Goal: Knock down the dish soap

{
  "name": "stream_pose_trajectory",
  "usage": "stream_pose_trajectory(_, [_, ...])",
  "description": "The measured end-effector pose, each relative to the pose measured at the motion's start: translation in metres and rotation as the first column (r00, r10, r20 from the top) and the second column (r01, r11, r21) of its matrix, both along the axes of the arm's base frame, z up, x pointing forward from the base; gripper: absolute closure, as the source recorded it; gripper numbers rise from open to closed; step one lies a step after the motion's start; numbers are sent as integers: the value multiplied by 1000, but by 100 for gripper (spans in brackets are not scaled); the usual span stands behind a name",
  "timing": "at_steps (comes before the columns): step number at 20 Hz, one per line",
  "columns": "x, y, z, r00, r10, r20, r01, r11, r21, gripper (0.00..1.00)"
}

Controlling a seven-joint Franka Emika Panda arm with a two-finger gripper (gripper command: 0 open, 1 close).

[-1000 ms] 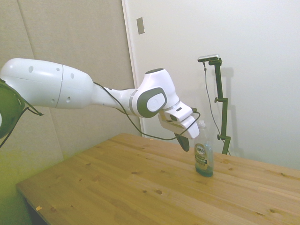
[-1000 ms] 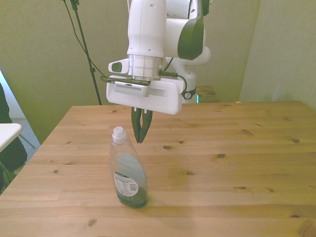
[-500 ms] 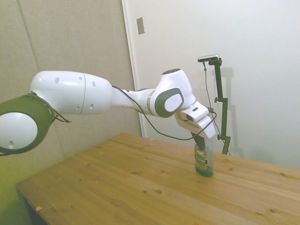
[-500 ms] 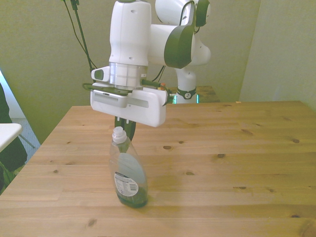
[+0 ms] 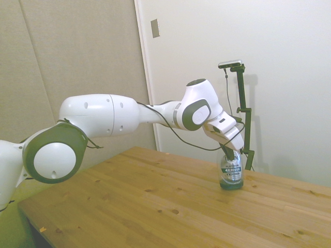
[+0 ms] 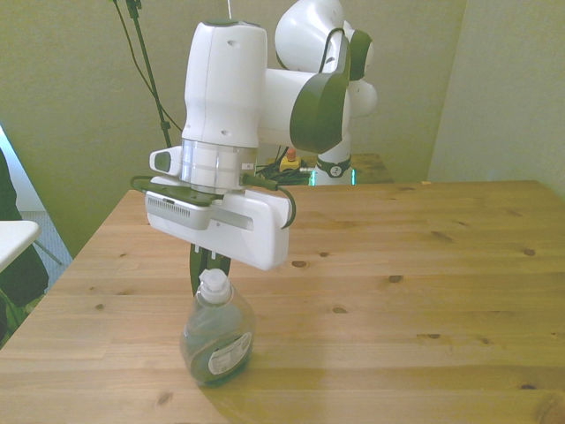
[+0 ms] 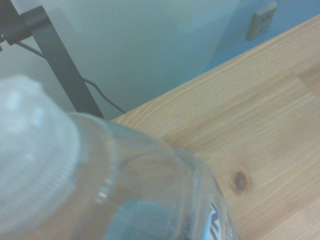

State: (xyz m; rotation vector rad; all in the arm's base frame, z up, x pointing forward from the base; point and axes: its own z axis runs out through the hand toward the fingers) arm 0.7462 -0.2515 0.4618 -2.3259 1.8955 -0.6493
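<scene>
I am leaning my gripper [image 6: 209,265] against the soap [image 6: 217,334], just behind its neck. My fingers are together: they are showing in the front view between the wrist body and the bottle's cap. The bottle is standing near the table [image 6: 424,265] edge closest to the front camera, toward the front view's left, and it is tipping toward that camera, cap [image 6: 213,284] leading, with its base seemingly touching the wood.

I am judging it light. The liquid is sitting low, so most of the bottle is empty clear plastic, thin-walled and likely slick. The weight low down is resisting a topple, so the place to press is high, at the cap or shoulder, not at the belly where it would only slide. No grasp is needed; a push will do.

I am counting one bottle, one cap, one table, and one gripper of mine.
</scene>
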Motion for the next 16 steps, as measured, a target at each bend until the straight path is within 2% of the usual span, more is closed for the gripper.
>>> stream_pose_trajectory(5, [10,15,-1,1000,14,9,-14,1000,-1,100])
stream_pose_trajectory(16, [11,24,3,1000,25,-6,-25,1000,15,100])
